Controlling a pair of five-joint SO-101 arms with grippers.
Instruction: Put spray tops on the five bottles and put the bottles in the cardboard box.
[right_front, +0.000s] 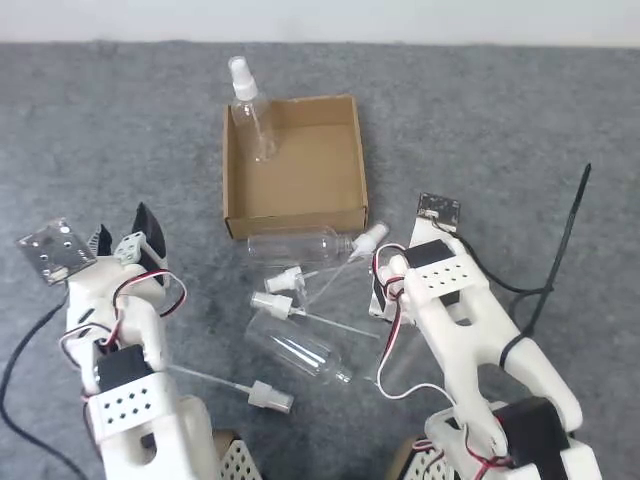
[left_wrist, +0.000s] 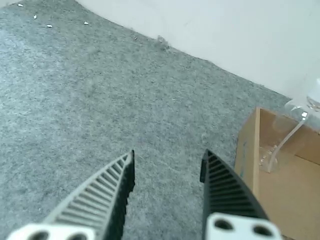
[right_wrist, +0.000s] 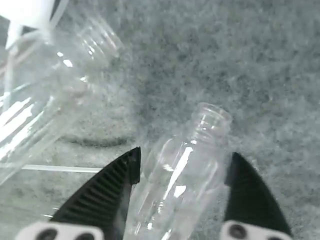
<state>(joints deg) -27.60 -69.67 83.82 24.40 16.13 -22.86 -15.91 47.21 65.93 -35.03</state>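
The cardboard box (right_front: 300, 190) stands at the back middle, and one capped bottle (right_front: 252, 112) leans inside it over the far left corner. In front of the box lie a clear bottle (right_front: 295, 244) with a loose spray top (right_front: 368, 240) by its open mouth, another clear bottle (right_front: 300, 350), and loose spray tops (right_front: 283, 279) (right_front: 270, 303) (right_front: 270, 397) with long tubes. My right gripper (right_wrist: 182, 157) is open, its fingers on either side of an uncapped bottle (right_wrist: 185, 170) lying on the carpet. A second uncapped bottle (right_wrist: 50, 100) lies beside it. My left gripper (left_wrist: 167, 160) is open over bare carpet, left of the box (left_wrist: 280, 180).
Grey carpet (right_front: 520, 130) covers the whole table, with a white wall along the back. Black cables (right_front: 565, 240) run along the right arm. Open carpet lies to the left and right of the box.
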